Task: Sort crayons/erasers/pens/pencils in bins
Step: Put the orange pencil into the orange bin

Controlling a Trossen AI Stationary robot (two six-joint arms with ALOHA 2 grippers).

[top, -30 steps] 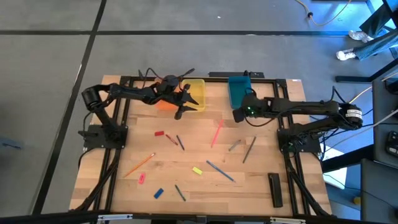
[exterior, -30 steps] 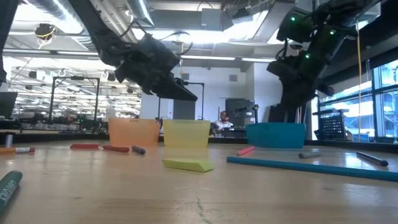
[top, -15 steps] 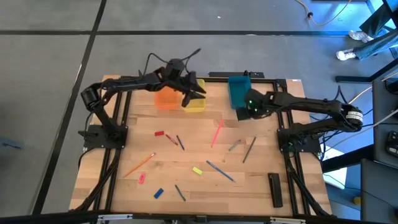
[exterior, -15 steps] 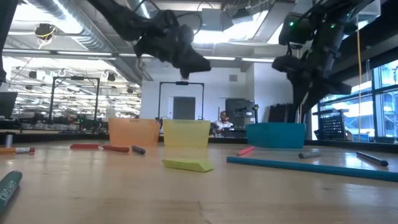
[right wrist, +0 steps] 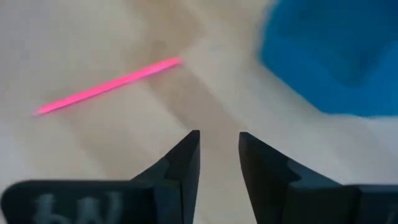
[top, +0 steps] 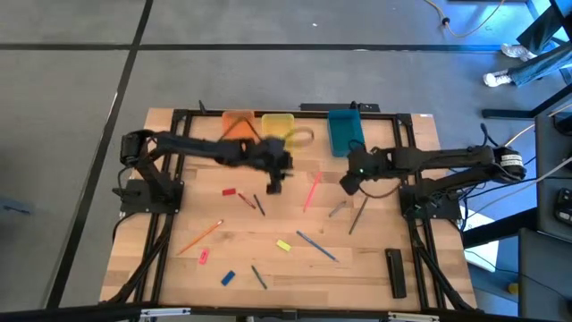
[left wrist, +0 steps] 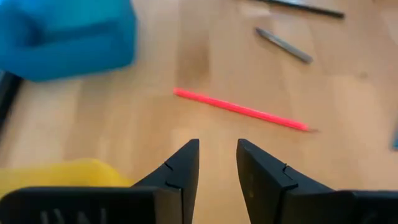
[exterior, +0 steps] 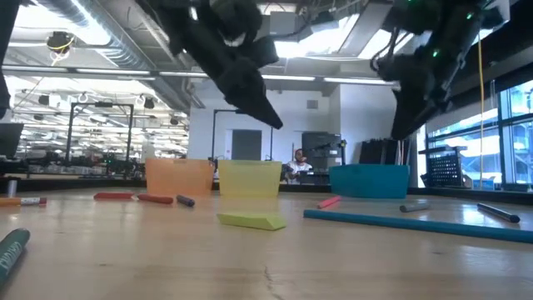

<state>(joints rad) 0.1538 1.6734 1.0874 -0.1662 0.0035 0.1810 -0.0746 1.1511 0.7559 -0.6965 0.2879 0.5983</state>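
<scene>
Three bins stand at the table's far edge: orange (top: 237, 125), yellow (top: 279, 125) and teal-blue (top: 344, 131). My left gripper (top: 274, 186) hovers open and empty just in front of the yellow bin; its fingers (left wrist: 217, 155) point toward a pink pencil (left wrist: 239, 110). My right gripper (top: 345, 184) hovers open and empty in front of the teal bin (right wrist: 336, 56), on the other side of the pink pencil (top: 313, 190). Erasers lie flat on the table: red (top: 230, 190), yellow (top: 283, 244), pink (top: 204, 257) and blue (top: 228, 278).
Pens lie near the red eraser (top: 255, 204). An orange pencil (top: 204, 234) lies at the left and a blue pencil (top: 315, 246) near the middle. Two grey pens (top: 349, 212) lie at the right, and a long black bar (top: 394, 271) lies at the near right.
My left gripper has come from above the yellow bin toward the near edge and over the table in front of the yellow bin. My right gripper has moved a little toward the near edge, away from the teal bin.
</scene>
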